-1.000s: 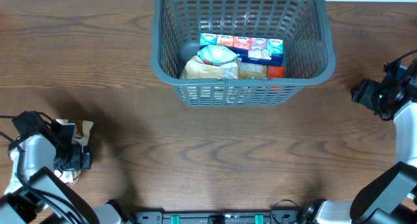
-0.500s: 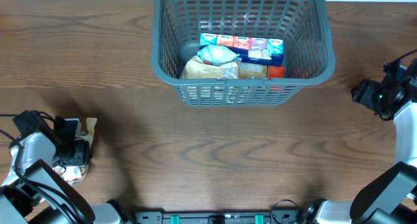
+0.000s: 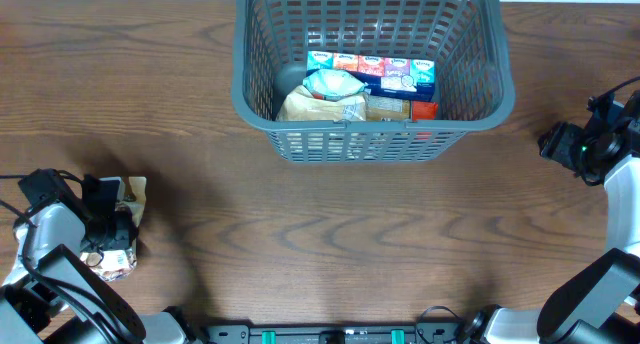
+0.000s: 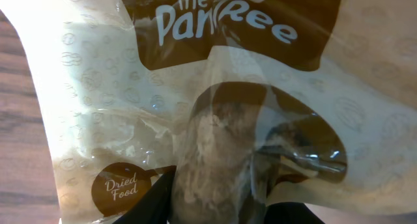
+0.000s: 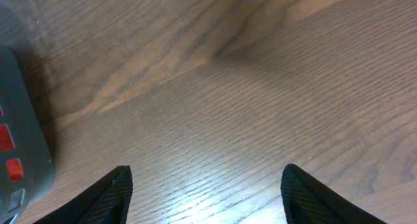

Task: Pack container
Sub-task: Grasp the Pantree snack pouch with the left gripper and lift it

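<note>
At the lower left of the overhead view, the left gripper (image 3: pixel 106 229) is seen directly over a snack packet (image 3: pixel 134 192) lying on the wooden surface (image 3: pixel 330 234), well apart from the basket (image 3: pixel 240 79). Whether it is clamped on the packet cannot be told: the wrist view is filled by the glossy film, and only dark finger edges are seen at the bottom. The right gripper (image 5: pixel 207 195), at the right edge, is held apart over bare wood with nothing between its fingers.

A slip is judged the main risk. The film looks slick and the contents bulge, so only a loose fold may be caught, and the packet could be dropped on the way across. It could also be snagged on the thick rim.

The basket is placed at the top centre. It is dark grey and rectangular with rounded corners and slotted sides. A row of colourful cartons (image 3: pixel 372 74) and pale bags (image 3: pixel 325 102) is packed against its near wall, while the floor behind is left showing.
</note>
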You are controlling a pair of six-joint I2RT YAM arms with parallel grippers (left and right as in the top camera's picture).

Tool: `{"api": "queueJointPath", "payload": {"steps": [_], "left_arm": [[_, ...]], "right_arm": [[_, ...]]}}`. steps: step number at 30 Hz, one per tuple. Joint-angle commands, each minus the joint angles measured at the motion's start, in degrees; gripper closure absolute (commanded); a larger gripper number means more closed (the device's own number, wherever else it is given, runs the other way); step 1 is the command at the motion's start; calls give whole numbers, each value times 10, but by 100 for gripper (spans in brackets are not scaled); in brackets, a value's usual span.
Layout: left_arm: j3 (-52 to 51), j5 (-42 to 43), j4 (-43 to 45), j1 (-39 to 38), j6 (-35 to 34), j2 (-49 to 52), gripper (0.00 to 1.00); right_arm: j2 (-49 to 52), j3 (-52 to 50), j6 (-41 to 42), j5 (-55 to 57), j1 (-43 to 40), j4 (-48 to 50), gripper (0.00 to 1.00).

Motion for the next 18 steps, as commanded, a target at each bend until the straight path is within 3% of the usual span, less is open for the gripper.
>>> {"api": "queueJointPath", "payload": {"steps": [1, 4, 8, 11, 18], "left_arm": [[-3, 58, 11, 1, -49, 10, 85], [9, 96, 11, 0, -65, 10, 87], [40, 137, 10, -7, -154, 9, 87], [66, 153, 3, -20, -205, 9, 94], [159, 151, -43, -94, -222, -10, 94]], "right_arm": [[5, -2, -7, 0, -3, -1, 34], [5, -2, -7, 0, -3, 0, 35], [5, -2, -7, 0, -3, 2, 34], [5, -2, -7, 0, -3, 5, 34], [5, -2, -7, 0, -3, 5, 34]]}}
